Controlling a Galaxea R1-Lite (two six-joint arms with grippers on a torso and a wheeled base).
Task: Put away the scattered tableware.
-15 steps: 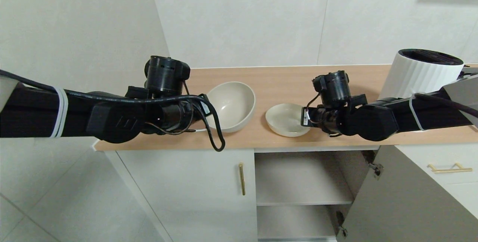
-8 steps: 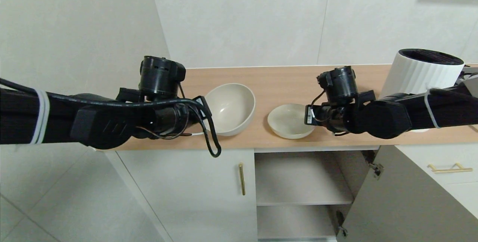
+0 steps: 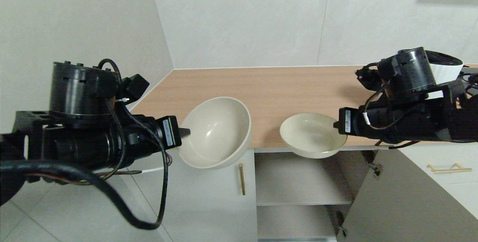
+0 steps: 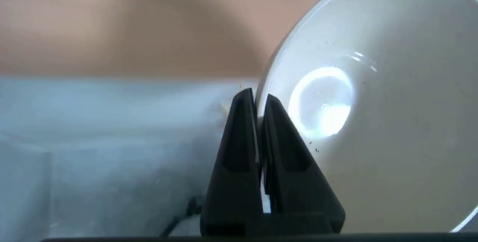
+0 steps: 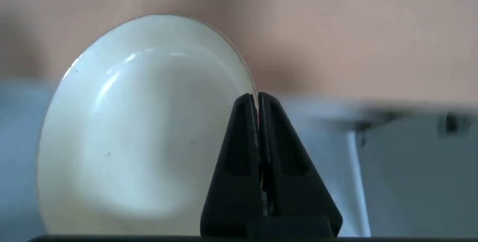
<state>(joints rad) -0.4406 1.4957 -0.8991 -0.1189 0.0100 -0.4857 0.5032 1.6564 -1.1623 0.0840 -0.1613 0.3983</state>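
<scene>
Jaws narrow on both arms, each clamped on a bowl rim: left gripper (image 3: pixel 185 132) holds large bowl (image 3: pixel 218 133), tilted, lower centre-left of head view, overlapping front edge of wooden counter (image 3: pixel 269 85); right gripper (image 3: pixel 338 124) holds small bowl (image 3: pixel 312 135), centre-right, above open cabinet (image 3: pixel 298 182). White ribbed canister (image 3: pixel 448 64) upper right.

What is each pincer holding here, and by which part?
The left pincer is shut on the deep bowl at its rim; the right pincer is shut on the shallow bowl, also at its rim.
</scene>
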